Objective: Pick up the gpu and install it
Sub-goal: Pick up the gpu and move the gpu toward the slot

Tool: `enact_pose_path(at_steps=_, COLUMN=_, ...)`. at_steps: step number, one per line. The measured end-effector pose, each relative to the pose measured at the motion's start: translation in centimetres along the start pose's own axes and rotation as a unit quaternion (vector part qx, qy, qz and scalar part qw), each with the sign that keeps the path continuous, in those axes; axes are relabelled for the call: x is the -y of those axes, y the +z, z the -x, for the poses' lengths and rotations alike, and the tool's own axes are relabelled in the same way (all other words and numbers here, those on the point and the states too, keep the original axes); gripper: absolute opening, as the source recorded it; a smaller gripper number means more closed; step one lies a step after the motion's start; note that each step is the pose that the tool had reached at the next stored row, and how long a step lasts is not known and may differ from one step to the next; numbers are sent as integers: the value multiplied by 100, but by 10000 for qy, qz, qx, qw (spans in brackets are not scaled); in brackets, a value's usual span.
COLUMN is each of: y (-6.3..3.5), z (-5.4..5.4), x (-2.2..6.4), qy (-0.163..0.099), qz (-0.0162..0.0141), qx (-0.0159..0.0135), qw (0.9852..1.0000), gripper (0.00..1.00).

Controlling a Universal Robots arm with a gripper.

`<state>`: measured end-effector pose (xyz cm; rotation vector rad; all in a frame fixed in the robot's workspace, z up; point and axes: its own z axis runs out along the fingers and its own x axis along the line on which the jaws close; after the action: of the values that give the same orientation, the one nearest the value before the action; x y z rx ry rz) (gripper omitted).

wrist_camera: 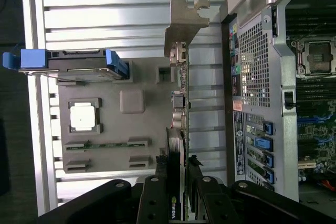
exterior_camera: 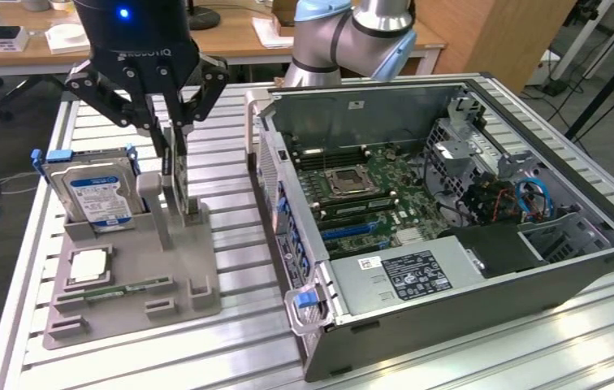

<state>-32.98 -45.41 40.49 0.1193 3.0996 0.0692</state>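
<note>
Slatted aluminium table point(exterior_camera: 242, 349): grey parts holder point(exterior_camera: 177, 264) and open computer case point(exterior_camera: 481, 317), side by side, apart.

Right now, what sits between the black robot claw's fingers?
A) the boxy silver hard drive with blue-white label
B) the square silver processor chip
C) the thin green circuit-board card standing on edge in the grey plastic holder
C: the gripper clamps the gpu, which stands edge-up in the grey holder.

Exterior cam: high, angled down across the table point(exterior_camera: 567, 341), mid-range, takes in the tray point(exterior_camera: 183, 272), the open case point(exterior_camera: 469, 280) and a desk point(exterior_camera: 231, 41) behind. Wrist cam: straight down past the gripper point(wrist_camera: 178, 195), close over the tray. Overlap: tray, gpu point(wrist_camera: 181, 103), drive point(wrist_camera: 73, 64), case rear panel.
</note>
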Motion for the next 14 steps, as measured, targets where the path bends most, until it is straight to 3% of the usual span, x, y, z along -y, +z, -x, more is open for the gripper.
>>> enact_pose_path(at_steps=14, y=1, z=46, x=-7, qy=0, qz=-1, qx=-1, qw=10000, gripper=26)
